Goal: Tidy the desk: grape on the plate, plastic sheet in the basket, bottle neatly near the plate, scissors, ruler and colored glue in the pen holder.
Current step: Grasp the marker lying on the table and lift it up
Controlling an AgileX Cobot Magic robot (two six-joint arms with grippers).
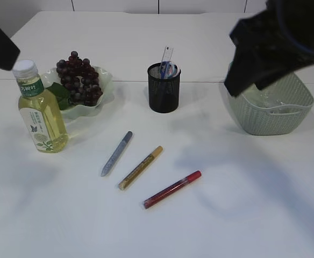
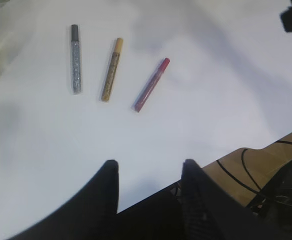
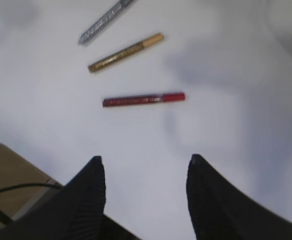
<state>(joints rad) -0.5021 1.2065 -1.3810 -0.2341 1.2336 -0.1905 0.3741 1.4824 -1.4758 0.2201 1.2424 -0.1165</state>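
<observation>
Lying ahead of the right gripper [image 3: 146,170]: red glue pen [image 3: 143,99].

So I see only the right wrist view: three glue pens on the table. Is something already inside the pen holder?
Observer: Yes. The black mesh pen holder has items standing in it, one clear and one blue.
Operator: Where are the grapes?
Observer: The grapes already lie on the plate.
Operator: And the bottle?
Observer: The bottle stands upright beside the plate, left front.
Operator: Is the left pincer holding anything?
Observer: No. The left pincer is open and empty above the table.
</observation>
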